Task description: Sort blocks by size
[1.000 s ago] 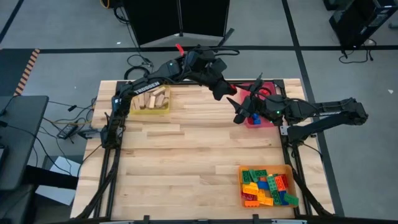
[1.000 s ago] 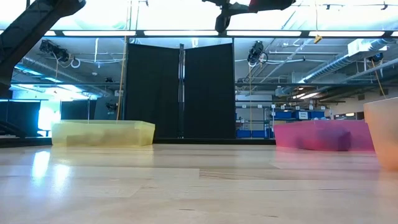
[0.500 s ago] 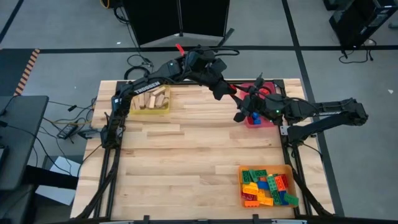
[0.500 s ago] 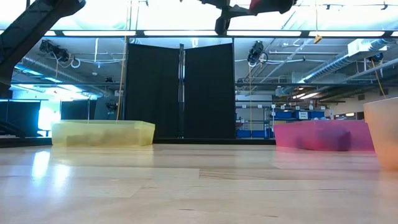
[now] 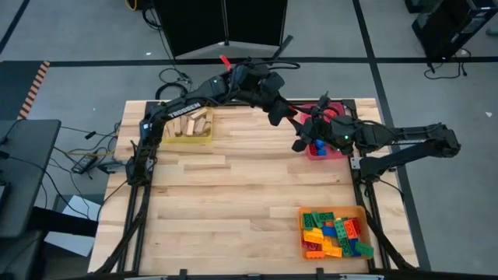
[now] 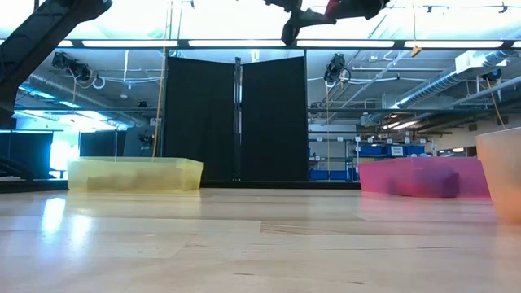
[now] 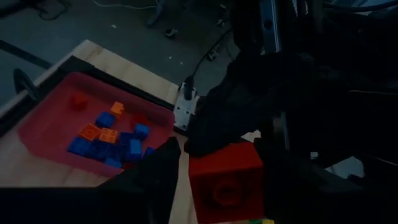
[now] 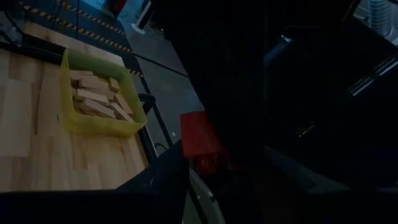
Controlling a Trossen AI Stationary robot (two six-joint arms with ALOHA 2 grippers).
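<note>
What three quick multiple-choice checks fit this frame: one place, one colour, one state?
1. In the high view, the yellow tray sits at the table's: A upper left; B lower right; C centre.
2. The brick close up in the left wrist view is: A green; B red; C yellow.
3. The orange tray is: A empty; B tipped over; C filled with mixed bricks.

Key: A, the yellow tray with tan wooden blocks lies upper left; B, the brick is red; C, the orange tray stands upright, packed with coloured bricks.
</note>
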